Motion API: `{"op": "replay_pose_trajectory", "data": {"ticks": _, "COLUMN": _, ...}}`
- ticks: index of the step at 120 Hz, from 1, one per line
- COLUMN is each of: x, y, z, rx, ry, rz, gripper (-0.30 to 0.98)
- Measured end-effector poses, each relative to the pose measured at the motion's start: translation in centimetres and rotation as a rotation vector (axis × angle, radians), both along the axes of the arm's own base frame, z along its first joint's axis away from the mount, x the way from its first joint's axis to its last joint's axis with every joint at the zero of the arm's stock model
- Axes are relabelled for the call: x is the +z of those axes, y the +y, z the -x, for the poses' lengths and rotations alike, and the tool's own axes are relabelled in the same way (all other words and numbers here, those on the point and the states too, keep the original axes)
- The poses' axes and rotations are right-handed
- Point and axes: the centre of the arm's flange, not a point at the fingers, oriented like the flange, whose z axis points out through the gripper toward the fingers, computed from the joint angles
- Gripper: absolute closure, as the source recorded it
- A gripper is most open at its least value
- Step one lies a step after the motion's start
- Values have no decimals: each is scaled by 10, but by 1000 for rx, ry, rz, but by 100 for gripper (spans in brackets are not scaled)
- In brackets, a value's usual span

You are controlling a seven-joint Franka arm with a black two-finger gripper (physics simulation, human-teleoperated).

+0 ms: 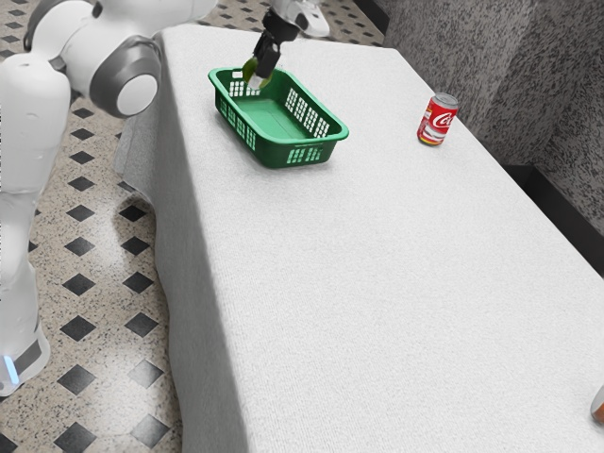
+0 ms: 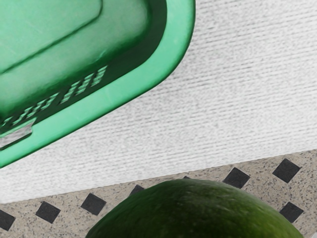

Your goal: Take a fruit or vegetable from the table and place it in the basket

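White table (image 1: 321,274): basket (image 1: 274,155), Coca-Cola can (image 1: 438,120)

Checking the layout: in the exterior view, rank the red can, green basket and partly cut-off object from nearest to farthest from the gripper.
1. Green basket: right by the gripper.
2. Red can: toward the exterior view's right.
3. Cut-off object: at the exterior view's lower right edge.

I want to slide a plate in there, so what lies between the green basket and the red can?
Bare white tablecloth between the basket and the can, in the exterior view.
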Motion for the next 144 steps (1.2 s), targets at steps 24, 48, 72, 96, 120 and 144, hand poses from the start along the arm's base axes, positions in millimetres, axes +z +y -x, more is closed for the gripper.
{"op": "replay_pose_trajectory", "data": {"ticks": 24, "x": -6, "y": 32, "z": 1, "rx": 88, "ry": -86, "rz": -32, "gripper": 50}}
{"op": "replay_pose_trajectory", "data": {"ticks": 48, "x": -27, "y": 30, "z": -35, "rx": 100, "ry": -199, "rz": -31, "gripper": 50}}
{"op": "replay_pose_trajectory", "data": {"ticks": 72, "x": -38, "y": 47, "z": -42, "rx": 151, "ry": -253, "rz": -49, "gripper": 47}}
{"op": "replay_pose_trajectory", "data": {"ticks": 96, "x": -43, "y": 47, "z": -50, "rx": 172, "ry": -279, "rz": -48, "gripper": 26}}
{"op": "replay_pose_trajectory", "data": {"ticks": 120, "x": -42, "y": 45, "z": -52, "rx": 186, "ry": -296, "rz": -37, "gripper": 7}}
{"op": "replay_pose_trajectory", "data": {"ticks": 144, "x": -38, "y": 52, "z": -44, "rx": 216, "ry": -308, "rz": -13, "gripper": 2}}
